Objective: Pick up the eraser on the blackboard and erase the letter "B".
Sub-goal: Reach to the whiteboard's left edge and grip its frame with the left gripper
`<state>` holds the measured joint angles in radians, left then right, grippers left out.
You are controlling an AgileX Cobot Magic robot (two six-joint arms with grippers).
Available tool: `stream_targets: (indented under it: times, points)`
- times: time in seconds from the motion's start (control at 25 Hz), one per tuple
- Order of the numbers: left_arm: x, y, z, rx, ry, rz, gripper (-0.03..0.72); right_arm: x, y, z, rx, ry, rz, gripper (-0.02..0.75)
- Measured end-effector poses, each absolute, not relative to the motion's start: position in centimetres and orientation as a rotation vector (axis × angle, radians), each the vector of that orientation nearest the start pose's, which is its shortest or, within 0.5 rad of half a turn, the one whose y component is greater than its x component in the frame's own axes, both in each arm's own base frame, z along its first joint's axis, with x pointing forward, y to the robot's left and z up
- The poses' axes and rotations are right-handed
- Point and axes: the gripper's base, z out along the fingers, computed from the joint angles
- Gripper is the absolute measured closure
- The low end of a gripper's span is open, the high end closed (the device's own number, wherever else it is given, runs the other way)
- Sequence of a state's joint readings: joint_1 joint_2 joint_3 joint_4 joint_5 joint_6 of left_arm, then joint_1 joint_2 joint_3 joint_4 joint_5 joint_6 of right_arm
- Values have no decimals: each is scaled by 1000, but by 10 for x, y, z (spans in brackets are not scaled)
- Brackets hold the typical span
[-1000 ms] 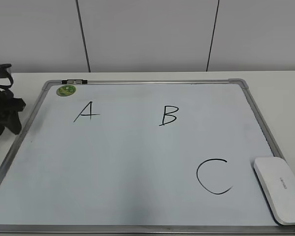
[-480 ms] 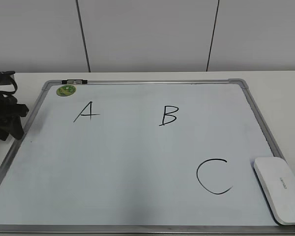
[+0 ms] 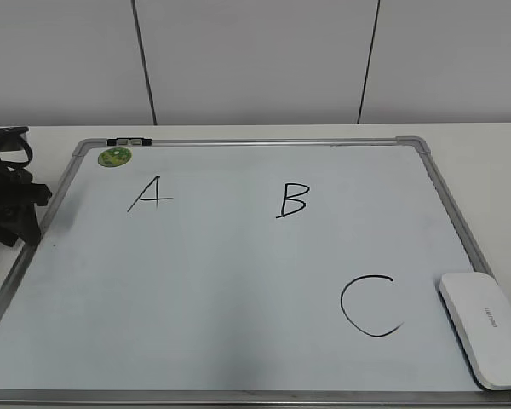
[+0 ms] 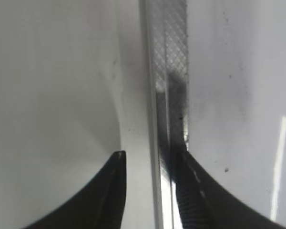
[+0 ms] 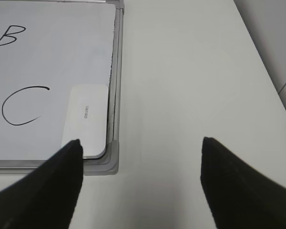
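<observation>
My right gripper [image 5: 139,157] hung wide open and empty; the eraser [image 5: 86,119], lower left of frame, looked light, rigid, slippery, best pinched across its long sides.

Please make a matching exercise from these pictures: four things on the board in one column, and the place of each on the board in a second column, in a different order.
Things:
1. eraser
2. letter "A"
3. green sticker
4. letter "C"

Places on the blackboard, as the exterior view shows it:
a. far left corner
b. near right corner, along the frame
c. just left of the eraser
d. left part, just nearer than the sticker

Pairs: 1-b, 2-d, 3-a, 4-c
</observation>
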<state>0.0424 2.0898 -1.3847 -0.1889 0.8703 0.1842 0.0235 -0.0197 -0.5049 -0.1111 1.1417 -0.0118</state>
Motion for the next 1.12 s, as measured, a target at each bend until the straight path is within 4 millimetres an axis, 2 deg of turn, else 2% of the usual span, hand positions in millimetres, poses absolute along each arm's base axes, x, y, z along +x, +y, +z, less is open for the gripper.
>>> stream_targets:
  times: [0.72,0.8,0.92,0.96,1.12]
  points:
    - [401,4,127,31,3038,-219,455,-12,-9,272,-25,2098,-127,148]
    - [402,3,126,26,3042,-228,503,-12,-9,272,-25,2098,-127,148]
    - [402,2,126,25,3049,-247,640,-12,-9,272,-25,2098,-127,148]
    - [402,2,127,25,3047,-249,664,-12,-9,272,-25,2098,-127,148]
    - [402,1,127,16,3049,-262,678,-12,-9,272,-25,2098,-127,148]
